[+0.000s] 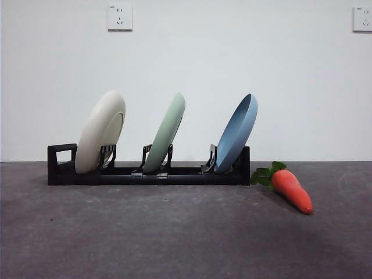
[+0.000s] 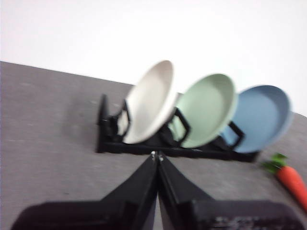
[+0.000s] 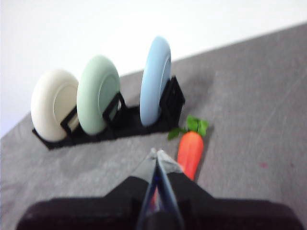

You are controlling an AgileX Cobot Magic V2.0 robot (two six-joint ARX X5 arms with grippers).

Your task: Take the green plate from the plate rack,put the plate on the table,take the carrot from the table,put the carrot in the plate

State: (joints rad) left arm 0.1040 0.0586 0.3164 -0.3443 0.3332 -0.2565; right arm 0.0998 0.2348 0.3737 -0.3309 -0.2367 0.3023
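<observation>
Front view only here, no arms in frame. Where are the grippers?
Observer: Both are back from the plate rack, holding nothing. The left gripper has its jaws shut and faces the rack's handle end.
Operator: Right one?
Observer: The right gripper is shut too, hanging near the carrot.
Operator: Green plate's hollow side faces which way?
Observer: The green plate shows its hollow face in the left wrist view and its back in the right wrist view.
</observation>
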